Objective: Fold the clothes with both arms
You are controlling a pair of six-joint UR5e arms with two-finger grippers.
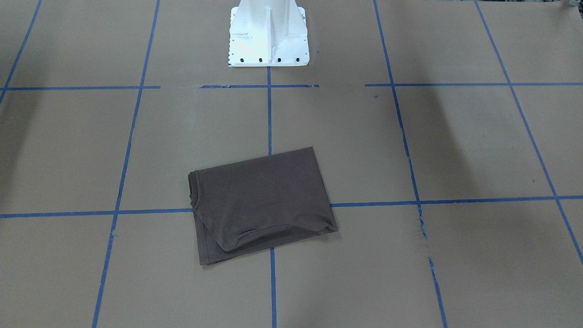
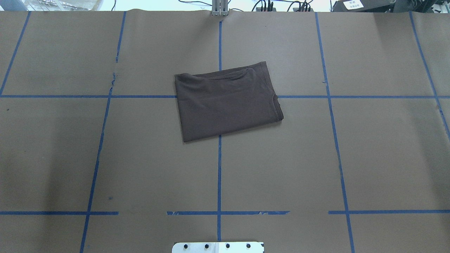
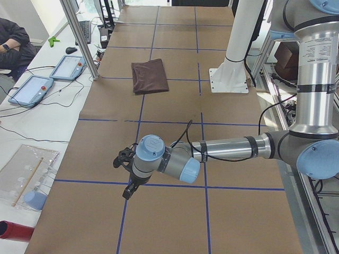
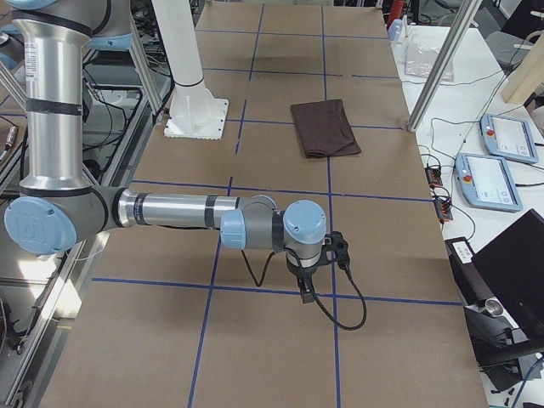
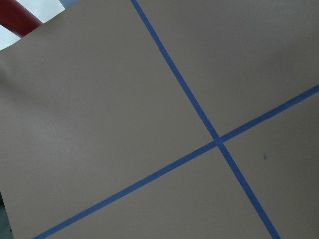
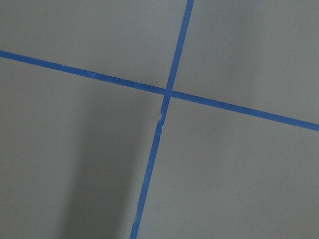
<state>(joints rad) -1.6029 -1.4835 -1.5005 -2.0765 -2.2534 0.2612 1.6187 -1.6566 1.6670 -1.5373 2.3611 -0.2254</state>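
Observation:
The dark brown T-shirt point(image 1: 259, 202) lies folded into a flat rectangle at the middle of the table, over a blue tape cross. It also shows in the overhead view point(image 2: 226, 102) and in both side views point(image 3: 149, 76) point(image 4: 325, 127). The collar, lettering and tags are hidden. My left gripper point(image 3: 127, 189) hangs over bare table far from the shirt, near the table's left end. My right gripper point(image 4: 304, 291) hangs over bare table near the right end. Both show only in the side views, so I cannot tell whether they are open or shut.
The white pedestal base point(image 1: 268, 34) stands behind the shirt. Brown paper with blue tape lines point(image 2: 219, 168) covers the table. Tablets point(image 3: 32, 87) and a person point(image 3: 13, 39) are at the operators' side. A red tube point(image 3: 13, 232) lies past the left end.

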